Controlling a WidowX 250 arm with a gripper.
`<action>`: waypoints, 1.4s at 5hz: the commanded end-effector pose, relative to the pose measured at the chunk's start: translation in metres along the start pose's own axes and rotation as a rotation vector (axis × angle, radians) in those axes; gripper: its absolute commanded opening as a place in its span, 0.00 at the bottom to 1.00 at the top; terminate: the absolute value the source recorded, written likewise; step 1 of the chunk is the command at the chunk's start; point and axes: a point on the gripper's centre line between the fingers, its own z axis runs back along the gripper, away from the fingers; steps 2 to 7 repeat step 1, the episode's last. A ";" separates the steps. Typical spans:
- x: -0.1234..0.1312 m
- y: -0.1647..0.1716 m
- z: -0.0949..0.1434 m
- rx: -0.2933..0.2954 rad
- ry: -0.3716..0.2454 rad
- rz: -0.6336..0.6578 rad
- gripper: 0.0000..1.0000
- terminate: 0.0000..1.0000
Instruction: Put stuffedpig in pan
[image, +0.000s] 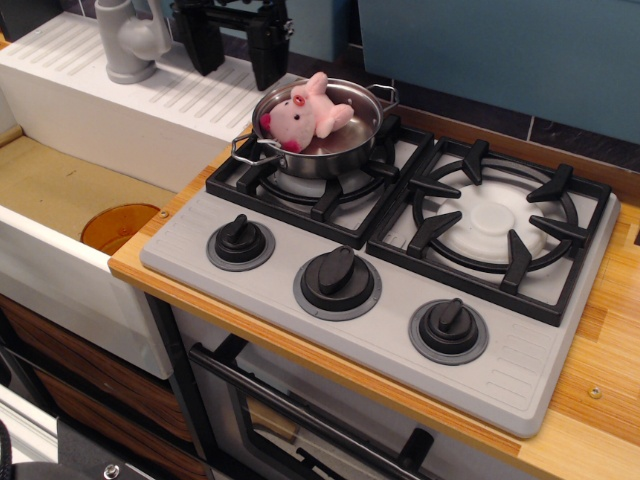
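The stuffedpig, pale pink with a darker snout and ears, lies inside the pan, leaning against its left rim. The pan is a shiny steel pot with two loop handles on the back-left burner of the stove. My gripper is up at the top of the view, to the left of and behind the pan, over the white drainboard. Its two black fingers hang apart with nothing between them.
The stove has a bare right burner and three black knobs along the front. A white sink with an orange bowl and a grey faucet lies to the left. A wooden counter surrounds the stove.
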 end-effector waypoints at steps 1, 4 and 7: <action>0.002 0.011 0.029 0.025 -0.048 -0.035 1.00 1.00; 0.002 0.011 0.029 0.025 -0.048 -0.035 1.00 1.00; 0.002 0.011 0.029 0.025 -0.048 -0.035 1.00 1.00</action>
